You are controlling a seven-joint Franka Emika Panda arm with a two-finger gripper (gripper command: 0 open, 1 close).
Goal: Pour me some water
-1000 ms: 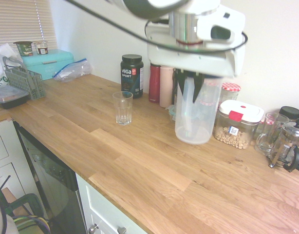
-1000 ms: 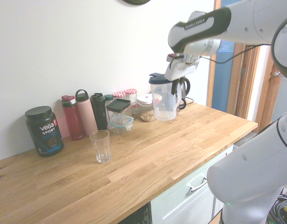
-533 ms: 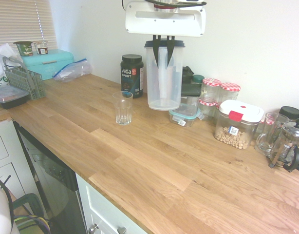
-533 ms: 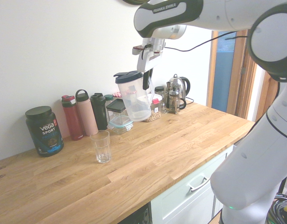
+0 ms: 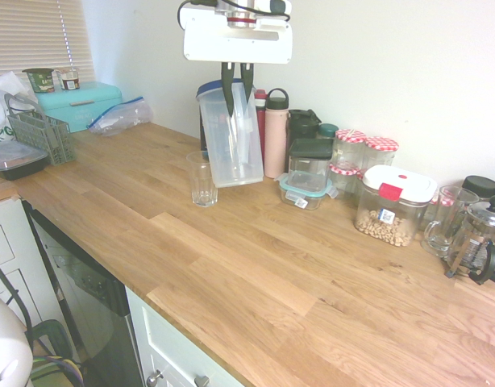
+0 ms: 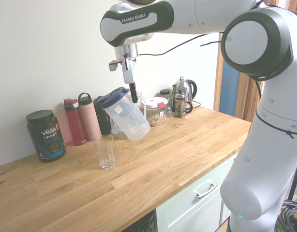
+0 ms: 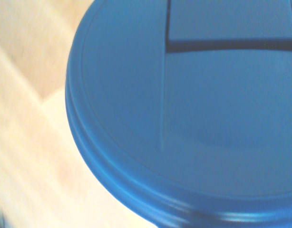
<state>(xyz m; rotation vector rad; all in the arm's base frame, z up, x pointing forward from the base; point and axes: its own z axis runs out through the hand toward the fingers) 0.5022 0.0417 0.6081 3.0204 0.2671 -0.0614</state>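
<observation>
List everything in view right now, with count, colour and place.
jug: 1, frosted with blue lid, tilted above the counter
drinking glass: 1, clear, on the counter
tub: 1, black, by the wall
bottles: 2, red and pink, beside the tub
checkered-lid jars: several, red-white lids, by the wall
white-lidded container: 1, clear, right in first exterior view
French press: 1, silver and black, far right there
box: 1, turquoise, far left there
counter: 1, wooden
pincer: 1, black fingers, holding the jug
arm: 1, white
</observation>
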